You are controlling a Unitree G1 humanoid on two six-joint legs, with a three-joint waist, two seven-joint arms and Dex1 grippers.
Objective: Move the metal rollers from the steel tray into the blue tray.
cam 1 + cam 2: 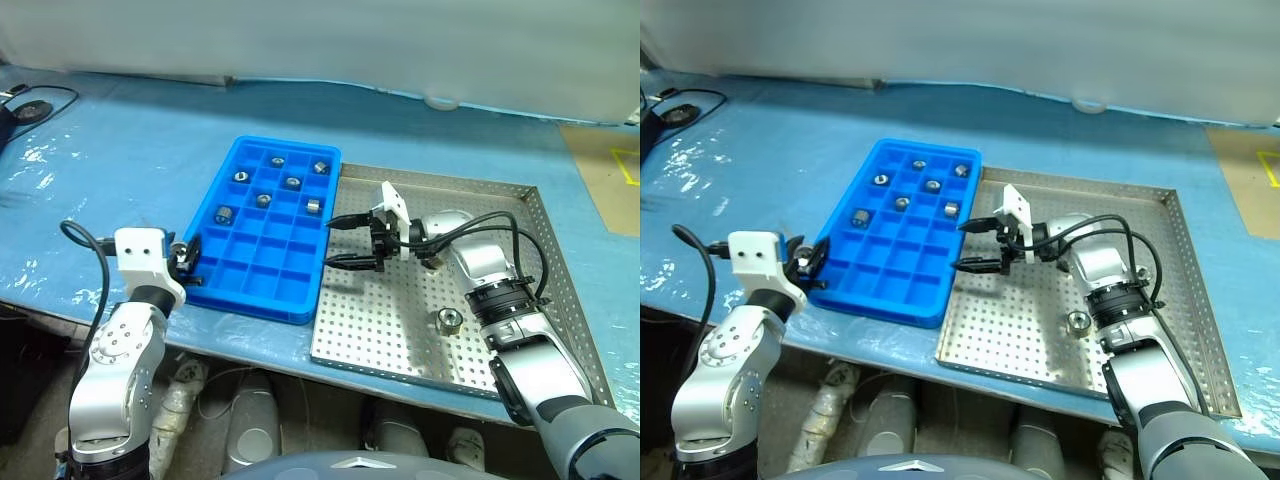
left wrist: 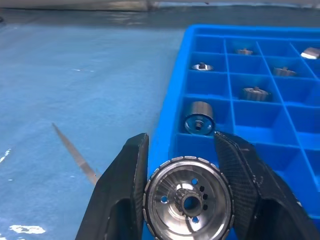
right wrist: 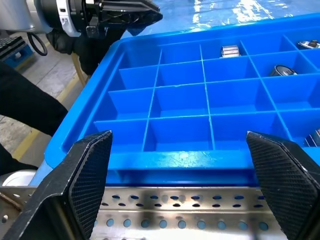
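Left claw clenched on a silvery metal roller | right claw released, empty | you risk dropping it short of the gridded blue plastic tray just ahead.

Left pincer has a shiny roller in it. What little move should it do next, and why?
Probably ease the left pincer forward over the blue tray to a free compartment, then open. It is shut on a metal roller and sits over the tray, just inside its rim.
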